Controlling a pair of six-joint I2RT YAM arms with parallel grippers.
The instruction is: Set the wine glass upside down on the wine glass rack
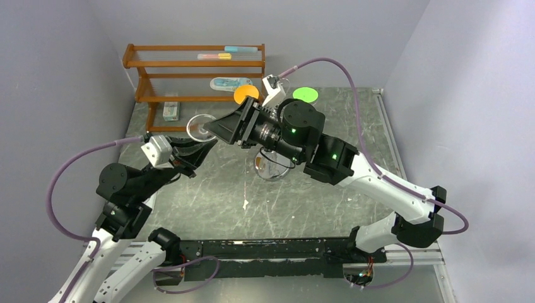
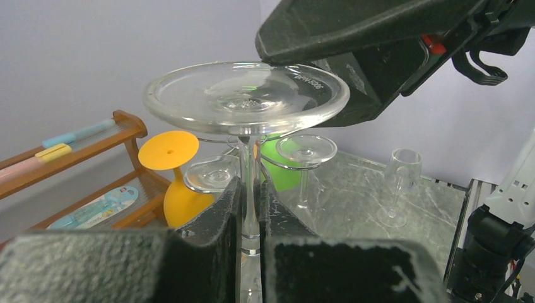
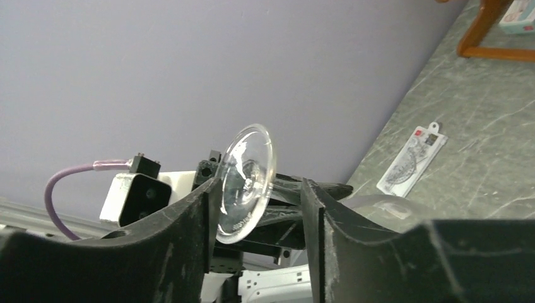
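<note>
**Glass held foot-up between two grippers, short of the rack**

Clear and turned bowl-down, the wine glass (image 2: pixel 246 95) hangs in the air at about 10 o'clock over the table (image 1: pixel 208 196) in the top view. The left gripper (image 2: pixel 251 208) is clamped on its stem. That grip keeps the round foot on top and free to be taken.

The right gripper (image 3: pixel 260 189) has its jaws apart, one on each side of that foot, and does not appear to pinch it. I judge this a hand-over, since the foot is the part that must slide into a wire loop.

From the left wrist, the rack (image 2: pixel 281 165) stands at 12 o'clock beyond the glass and apart from it.

Count:
- one glass held
- four seen hanging on the rack: one orange glass (image 2: pixel 167 151), one green glass (image 2: pixel 281 180) and two clear glasses (image 2: pixel 306 148)
- one small glass (image 2: pixel 404 170) upright at 3 o'clock
- one wooden shelf (image 1: pixel 189 63) at 9 o'clock
- two grippers
</note>
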